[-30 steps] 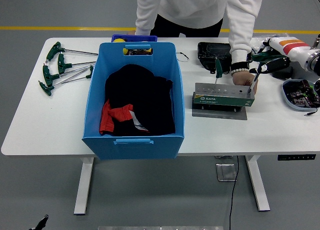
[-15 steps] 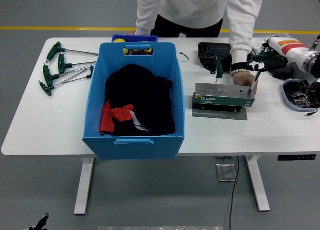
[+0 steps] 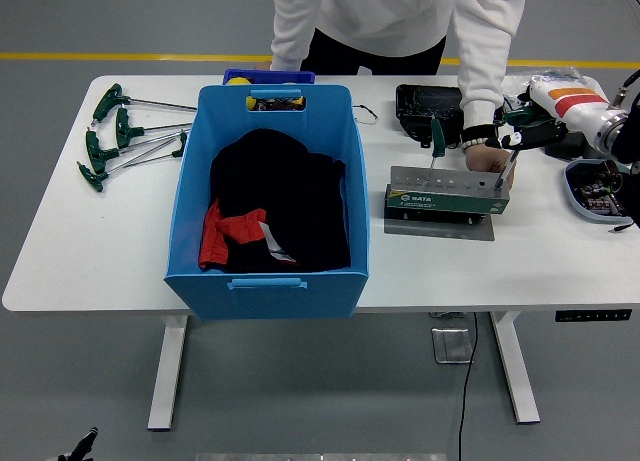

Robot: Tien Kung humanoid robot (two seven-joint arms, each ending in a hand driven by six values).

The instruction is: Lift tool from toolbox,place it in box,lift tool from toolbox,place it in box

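Holding: the right hand has its fingers closed on the green handle of a tool.
Table: white, under the hand.
Box: big and blue, well apart from the hand, with dark cloth inside.
Toolbox: just below the hand, the tool's tip standing in it.
Person's hand: resting on the toolbox, touching close beside the robot's hand.
Second tool: upright in the toolbox, near the hand.

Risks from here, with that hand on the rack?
1. The person's hand rests on the tool rack right beside the robot hand; contact is possible.
2. The T-handle tool stands tilted in its slot and may bind or tip the rack.
3. The blue box already holds dark clothing; a dropped tool could snag.
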